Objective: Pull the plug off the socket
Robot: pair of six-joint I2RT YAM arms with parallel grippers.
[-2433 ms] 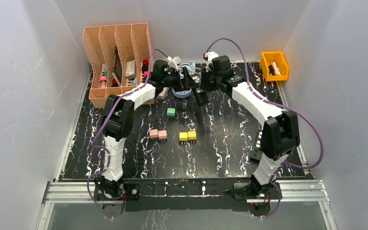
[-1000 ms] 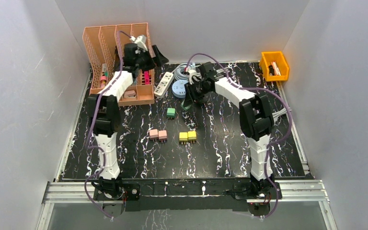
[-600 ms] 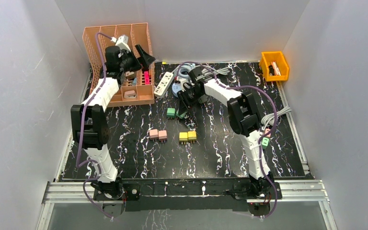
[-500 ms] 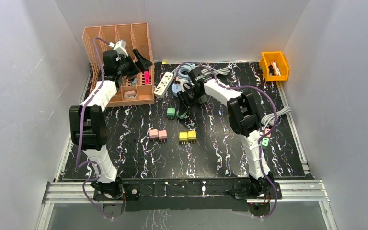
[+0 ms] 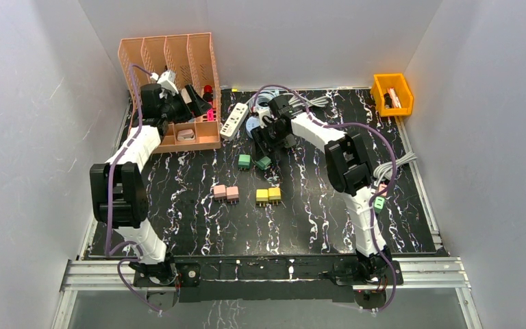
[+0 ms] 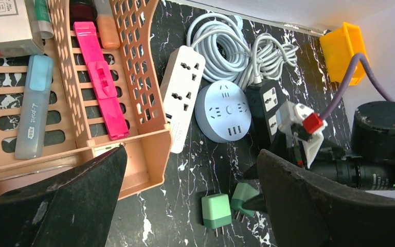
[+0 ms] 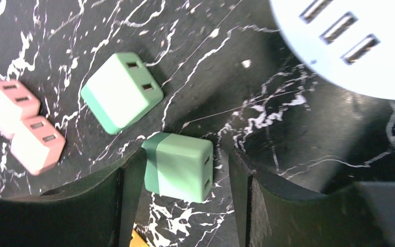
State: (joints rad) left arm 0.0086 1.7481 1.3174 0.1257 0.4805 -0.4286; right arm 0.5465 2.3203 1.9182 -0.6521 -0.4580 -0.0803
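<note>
A green plug (image 7: pixel 177 165) lies on its side on the black marble table, between the fingers of my right gripper (image 7: pixel 185 163). The jaws stand apart with a gap at the plug's slotted face, so the gripper is open around it. From above, this plug (image 5: pixel 264 163) lies just in front of the round blue socket (image 5: pixel 252 127), with my right gripper (image 5: pixel 263 155) over it. The round socket (image 6: pixel 226 110), a white power strip (image 6: pixel 182 92) and a black power strip (image 6: pixel 266 105) show no plug in them. My left gripper (image 5: pixel 201 104) hangs open and empty by the orange organiser (image 5: pixel 168 82).
A second green plug (image 5: pixel 244 162) lies beside the first. Two pink plugs (image 5: pixel 226 192) and two yellow plugs (image 5: pixel 268 196) lie nearer the front. Coiled white cable (image 6: pixel 221 38) lies behind the strips. An orange bin (image 5: pixel 392 92) stands at the back right.
My right gripper came from the sockets down to the table beside the first green plug, and its jaws now stand apart around the plug. My left gripper swung left to the organiser and rose.
</note>
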